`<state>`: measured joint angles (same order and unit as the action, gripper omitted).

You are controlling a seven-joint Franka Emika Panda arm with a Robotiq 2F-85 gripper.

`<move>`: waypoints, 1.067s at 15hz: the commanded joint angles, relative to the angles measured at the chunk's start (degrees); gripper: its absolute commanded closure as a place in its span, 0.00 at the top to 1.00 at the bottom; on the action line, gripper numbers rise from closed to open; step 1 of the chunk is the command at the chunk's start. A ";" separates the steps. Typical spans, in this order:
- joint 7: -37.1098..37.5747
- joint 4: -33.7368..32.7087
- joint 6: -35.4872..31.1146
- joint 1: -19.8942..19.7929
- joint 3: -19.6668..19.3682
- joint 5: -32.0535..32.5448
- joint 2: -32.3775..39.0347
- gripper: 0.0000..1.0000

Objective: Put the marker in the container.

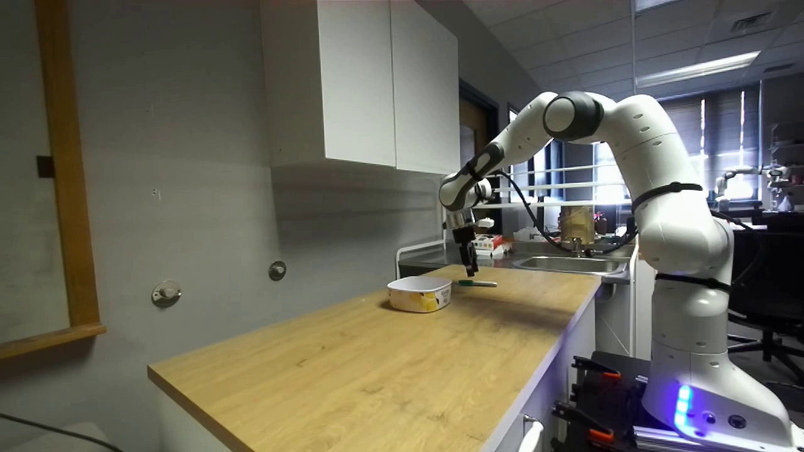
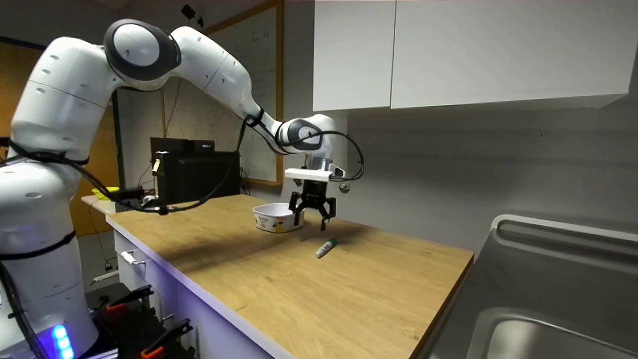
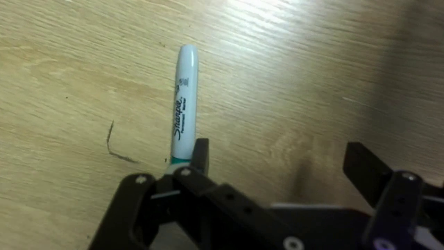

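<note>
While the bowl (image 2: 271,223) stands on the counter (image 2: 349,299) left of centre in an exterior view, the gripper (image 2: 310,223) hangs just to the bowl's right, jaws parted with nothing between them. Farther right the marker (image 2: 326,248) lies on the counter, outside the bowl, so the work looks to be at the approach stage: gripping, lifting, carrying over and letting go all seem left to do.

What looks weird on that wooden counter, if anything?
A thin, dark bent line marks the wooden counter near the marker in the wrist view. It looks odd because it stands out against pale wood. I can't tell if it's scratch or ink.
</note>
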<state>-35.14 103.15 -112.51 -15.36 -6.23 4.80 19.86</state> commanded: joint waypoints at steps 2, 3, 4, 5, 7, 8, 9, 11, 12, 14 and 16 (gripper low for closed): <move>-6.50 4.83 -6.44 -2.87 0.27 -4.92 0.34 1.00; -7.47 5.73 -7.39 -3.17 0.19 -5.28 0.34 1.00; -8.23 6.84 -8.70 -3.28 -0.06 -4.68 0.51 1.00; -8.65 7.78 -9.61 -3.30 -0.21 -4.17 0.48 1.00; -9.17 8.99 -10.68 -3.28 -0.41 -3.36 0.27 1.00; -9.35 9.42 -11.18 -3.13 -0.49 -2.88 -0.10 1.00; -9.51 9.59 -11.33 -2.98 -0.49 -2.60 -0.48 1.00; -9.33 9.80 -11.18 -2.62 -0.53 -2.14 -1.46 1.00; -9.21 10.05 -11.06 -2.43 -0.52 -2.04 -2.22 1.00; -8.80 10.53 -10.82 -1.87 -0.51 -1.74 -4.03 1.00; -8.48 10.21 -10.45 -1.35 -0.58 -1.50 -5.11 1.00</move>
<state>-43.51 111.68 -122.77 -17.78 -6.37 2.20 17.83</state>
